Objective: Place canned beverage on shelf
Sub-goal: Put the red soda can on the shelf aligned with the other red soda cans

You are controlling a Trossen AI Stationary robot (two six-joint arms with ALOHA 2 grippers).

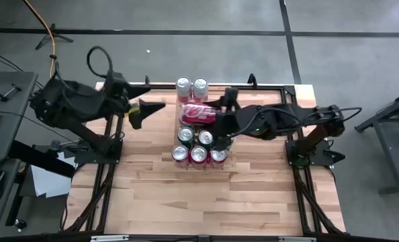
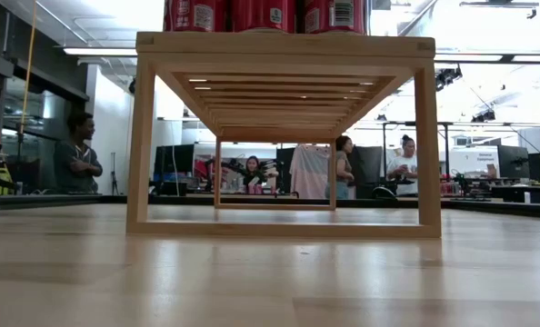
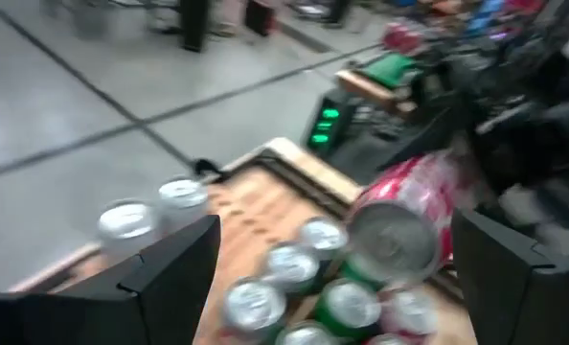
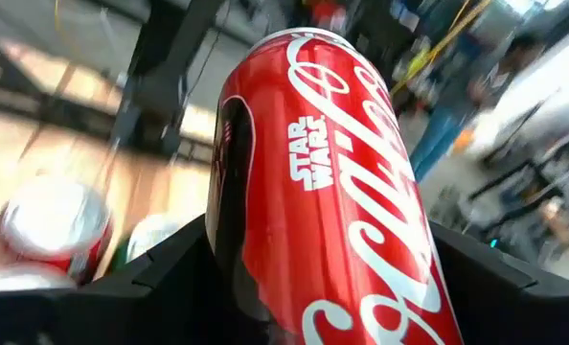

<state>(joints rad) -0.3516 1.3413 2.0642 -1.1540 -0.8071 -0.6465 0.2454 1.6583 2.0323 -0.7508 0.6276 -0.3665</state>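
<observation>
Item: red can (image 1: 198, 113), on its side over shelf (image 1: 223, 160) near table's far edge, clamped in your right end effector (image 1: 216, 115). Left end effector (image 1: 158, 105) wide, empty. Other cans shelved; this one unplaced.

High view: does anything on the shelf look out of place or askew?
Yes. One red can lies sideways, held in the right gripper above the shelf, while the other cans stand upright. The left gripper is open beside it, holding nothing.

wooden table (image 1: 186, 195), shelf (image 2: 284, 44), upright cans (image 1: 198, 154)
</observation>
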